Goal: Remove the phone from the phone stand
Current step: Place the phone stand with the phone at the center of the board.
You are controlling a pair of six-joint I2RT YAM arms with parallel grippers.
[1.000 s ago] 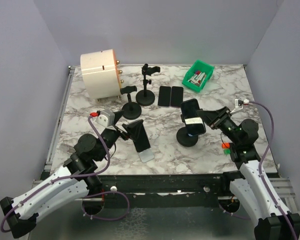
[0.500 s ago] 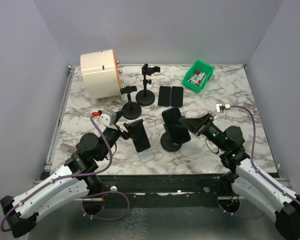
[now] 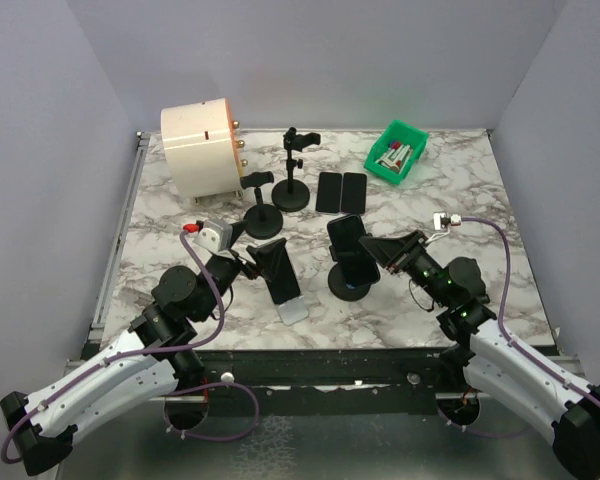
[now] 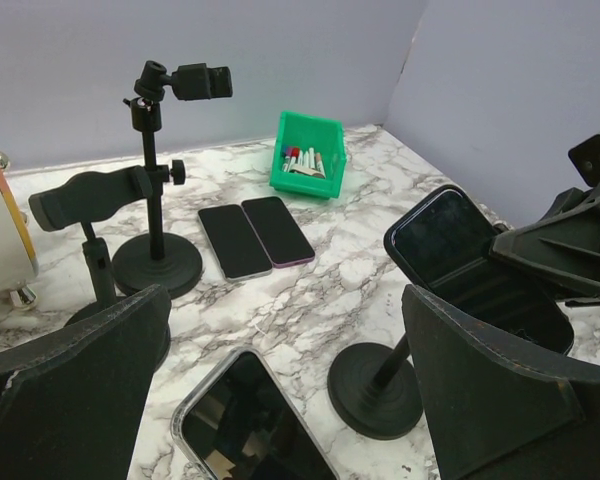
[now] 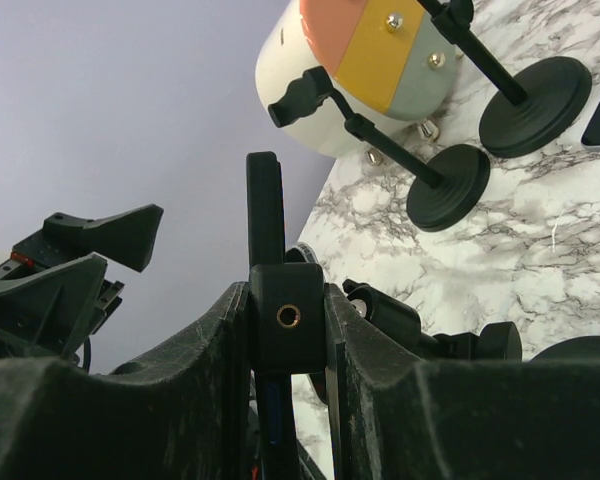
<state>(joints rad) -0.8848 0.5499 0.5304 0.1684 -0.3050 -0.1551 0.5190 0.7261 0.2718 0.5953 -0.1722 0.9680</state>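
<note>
Black stand clamp (image 5: 288, 330) — pinched, right end effector (image 3: 373, 250)

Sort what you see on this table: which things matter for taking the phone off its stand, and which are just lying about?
Job in hand: phone in its phone stand; right fingers closed around it.
Lying about: two flat phones; two empty stands; green bin; white drum; spare phone beneath the left arm.

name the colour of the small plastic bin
The small plastic bin is green; clearest in left wrist view.
</note>
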